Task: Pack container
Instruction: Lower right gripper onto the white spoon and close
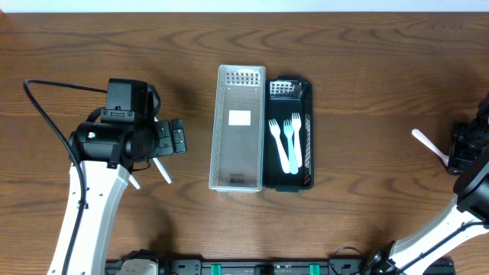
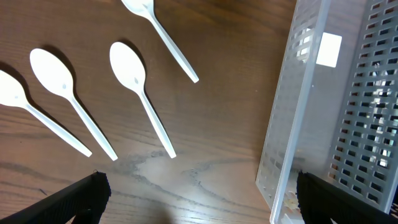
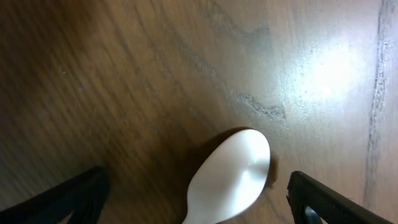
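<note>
Sorting by kind: three forks [image 1: 288,141] are laid side by side in the black container [image 1: 308,137], tines toward the far end. The clear container [image 1: 238,153] touching its left wall holds nothing, so it is judged to be meant for the spoons.
Loose spoons: four white spoons [image 2: 129,65] are seen flat on the table [image 1: 367,61], left of the clear container, bowls far and handles near, each apart from the next.
Left gripper [image 2: 208,196]: its fingers are spread wide with nothing between them. It is held above bare wood between the four spoons and the clear container, which is judged a hovering pose before a pick.
Right gripper [image 3: 202,198]: it is also spread. The bowl of a lone spoon [image 3: 233,171] is framed between its fingers but not pinched, and a grasp is judged to be getting lined up.
Lone spoon's place: it is found by the right edge of the table, well apart from both containers.
In the way: the black container stands between the lone spoon and the clear one, so it would have to be carried over. The clear container's left wall is close beside the left gripper and could be clipped.
Handling: the spoons are thin and lie flush on the wood, so slipping is judged likely.
Cable [image 1: 69,85]: it is looped left of the left arm, away from the spoons.
</note>
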Action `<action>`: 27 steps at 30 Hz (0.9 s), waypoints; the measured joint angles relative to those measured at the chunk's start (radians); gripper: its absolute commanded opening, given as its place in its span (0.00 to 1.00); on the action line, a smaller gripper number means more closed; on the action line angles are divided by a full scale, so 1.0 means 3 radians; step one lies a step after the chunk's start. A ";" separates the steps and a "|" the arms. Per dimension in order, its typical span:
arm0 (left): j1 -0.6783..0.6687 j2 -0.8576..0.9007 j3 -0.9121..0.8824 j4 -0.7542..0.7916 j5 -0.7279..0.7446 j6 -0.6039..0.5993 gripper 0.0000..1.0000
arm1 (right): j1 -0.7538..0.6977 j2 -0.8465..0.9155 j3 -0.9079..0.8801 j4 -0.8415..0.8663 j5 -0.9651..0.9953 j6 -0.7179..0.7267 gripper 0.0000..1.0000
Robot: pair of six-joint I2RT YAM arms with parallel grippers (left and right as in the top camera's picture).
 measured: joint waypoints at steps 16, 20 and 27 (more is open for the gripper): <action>0.0000 0.0000 0.0000 0.0000 0.0000 0.0000 0.98 | 0.0000 -0.0106 -0.0229 0.0216 0.0036 -0.0004 0.67; 0.0000 0.0000 0.0000 0.0000 0.0000 0.0000 0.98 | 0.0000 -0.0132 -0.0278 0.0240 0.0047 -0.0005 0.61; 0.0000 0.0000 0.0000 0.0000 0.0000 0.0000 0.98 | 0.0000 -0.0137 -0.0289 0.0226 0.0053 -0.0008 0.49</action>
